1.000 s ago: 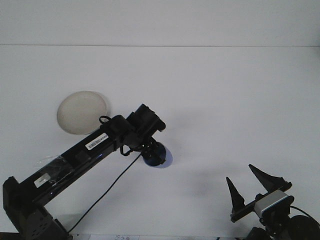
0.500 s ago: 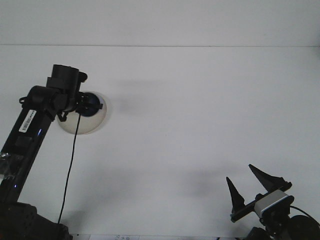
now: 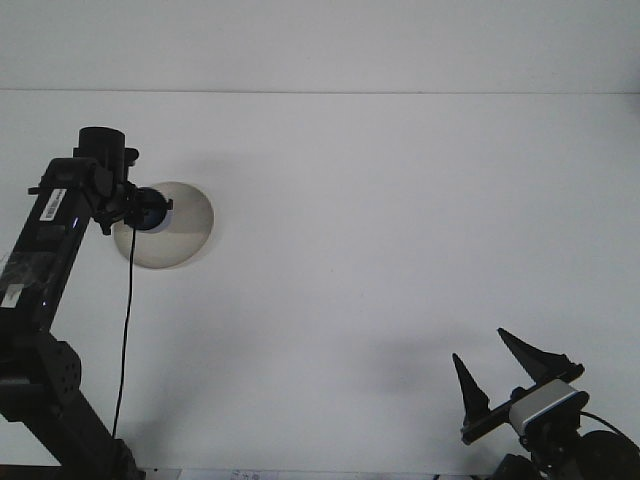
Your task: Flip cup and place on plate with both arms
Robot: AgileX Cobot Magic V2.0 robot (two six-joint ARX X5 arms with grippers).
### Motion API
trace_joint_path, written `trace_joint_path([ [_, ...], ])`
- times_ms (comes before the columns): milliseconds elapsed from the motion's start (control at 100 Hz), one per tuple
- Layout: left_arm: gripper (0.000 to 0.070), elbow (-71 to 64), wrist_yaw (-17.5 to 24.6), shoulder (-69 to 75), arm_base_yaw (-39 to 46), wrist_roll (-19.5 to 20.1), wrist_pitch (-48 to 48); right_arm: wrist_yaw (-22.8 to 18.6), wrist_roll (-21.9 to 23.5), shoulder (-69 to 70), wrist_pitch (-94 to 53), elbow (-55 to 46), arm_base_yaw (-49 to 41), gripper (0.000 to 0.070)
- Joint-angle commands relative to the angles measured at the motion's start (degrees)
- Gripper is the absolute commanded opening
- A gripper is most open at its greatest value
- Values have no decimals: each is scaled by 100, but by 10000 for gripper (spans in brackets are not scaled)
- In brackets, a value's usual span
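Observation:
A pale round plate [image 3: 180, 230] lies on the white table at the left. My left gripper [image 3: 143, 208] hangs over the plate's left part, shut on a dark blue cup [image 3: 154, 211] that shows only as a small dark shape at the fingertips. Whether the cup touches the plate I cannot tell. My right gripper [image 3: 497, 365] stands at the bottom right corner, open, its two black pointed fingers spread with nothing between them.
The left arm [image 3: 45, 260] rises from the bottom left with a black cable [image 3: 125, 340] hanging beside it. The table's far edge [image 3: 320, 92] meets a pale wall.
The left arm swung from the table's middle back to the left, carrying the blue cup over the plate, then drifted slightly further left. The right gripper has stayed still.

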State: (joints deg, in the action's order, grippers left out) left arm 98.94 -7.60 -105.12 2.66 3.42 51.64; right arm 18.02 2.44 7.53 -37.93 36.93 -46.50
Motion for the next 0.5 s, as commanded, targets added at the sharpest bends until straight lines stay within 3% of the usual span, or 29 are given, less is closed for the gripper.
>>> trace_joint_path([
  [0,5,109,20,-219,0,-114,-70,15,76,4,68,42,-52,525],
  [410,6,109,63,-710,-4,-212,-92,72,79,4,70,42,-52,524],
  [490,55,109,63,-721,-4,-310,-214,157,79,4,68,42,-52,524],
])
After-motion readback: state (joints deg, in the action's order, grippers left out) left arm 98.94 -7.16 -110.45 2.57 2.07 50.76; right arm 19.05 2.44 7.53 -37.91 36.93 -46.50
